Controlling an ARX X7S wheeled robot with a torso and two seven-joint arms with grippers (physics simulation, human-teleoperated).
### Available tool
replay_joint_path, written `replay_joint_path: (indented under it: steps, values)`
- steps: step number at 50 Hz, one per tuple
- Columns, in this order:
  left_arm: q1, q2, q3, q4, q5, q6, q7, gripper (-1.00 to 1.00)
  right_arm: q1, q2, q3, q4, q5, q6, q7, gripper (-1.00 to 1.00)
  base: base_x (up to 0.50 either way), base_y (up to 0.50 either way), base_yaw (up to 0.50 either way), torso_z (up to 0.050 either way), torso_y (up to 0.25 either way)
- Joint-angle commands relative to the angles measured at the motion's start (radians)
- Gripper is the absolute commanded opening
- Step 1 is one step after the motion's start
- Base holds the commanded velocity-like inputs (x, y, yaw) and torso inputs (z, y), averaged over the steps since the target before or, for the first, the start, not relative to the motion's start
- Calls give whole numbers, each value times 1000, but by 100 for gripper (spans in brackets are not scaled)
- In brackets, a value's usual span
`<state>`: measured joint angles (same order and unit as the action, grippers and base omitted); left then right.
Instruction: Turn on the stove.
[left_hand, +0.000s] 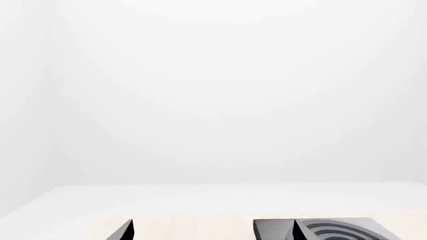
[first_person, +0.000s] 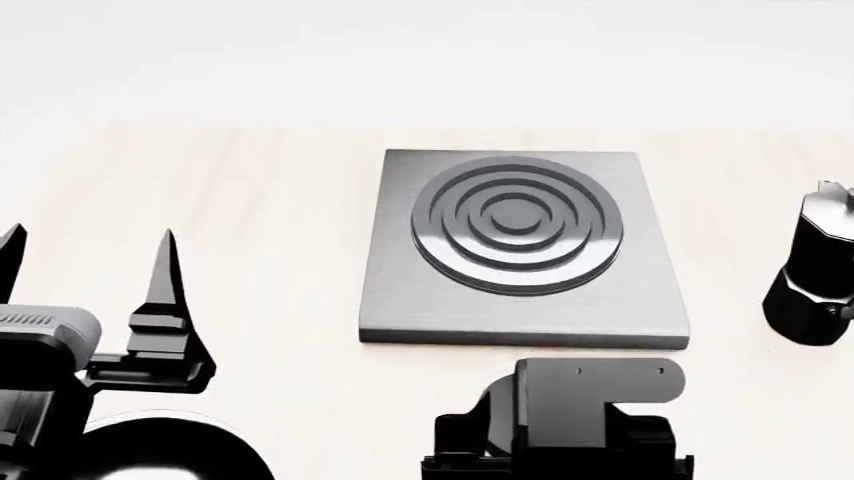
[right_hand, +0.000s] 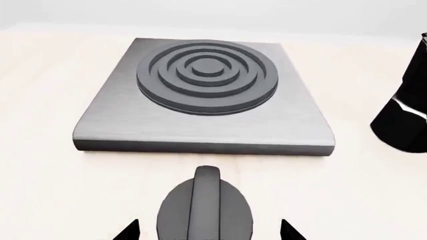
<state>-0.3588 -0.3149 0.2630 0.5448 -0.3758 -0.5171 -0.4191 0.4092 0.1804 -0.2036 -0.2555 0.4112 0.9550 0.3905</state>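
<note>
The stove (first_person: 523, 300) is a flat brushed-grey slab with a raised ring burner (first_person: 518, 225); it also shows in the right wrist view (right_hand: 200, 127). Its round dark knob (right_hand: 205, 207) with a raised ridge sits on the table just in front of the slab. My right gripper (right_hand: 208, 232) is open, its fingertips (right_hand: 127, 232) on either side of the knob, apart from it. In the head view the right wrist (first_person: 587, 400) hides part of the knob. My left gripper (first_person: 87, 265) is open and empty, left of the stove.
A black moka pot (first_person: 811, 275) stands right of the stove, also in the right wrist view (right_hand: 403, 115). A round black shape (first_person: 167, 450), cut off by the frame, sits at the bottom left under my left arm. The light wooden table (first_person: 267, 200) runs to a white wall.
</note>
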Motion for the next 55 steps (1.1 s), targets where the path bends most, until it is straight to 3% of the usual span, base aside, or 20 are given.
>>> replay_joint_path:
  steps: [1,55]
  values:
    - [-3,-3,5,-4,-1,2,-3,100,19,-12,-5,67,-2,-16,3,100,0,0,0,0,0]
    - [-7,-17,16,-7,-9,9,-20,100,53,-28,-10,272,23,-101,-16,100,0,0,0,0,0]
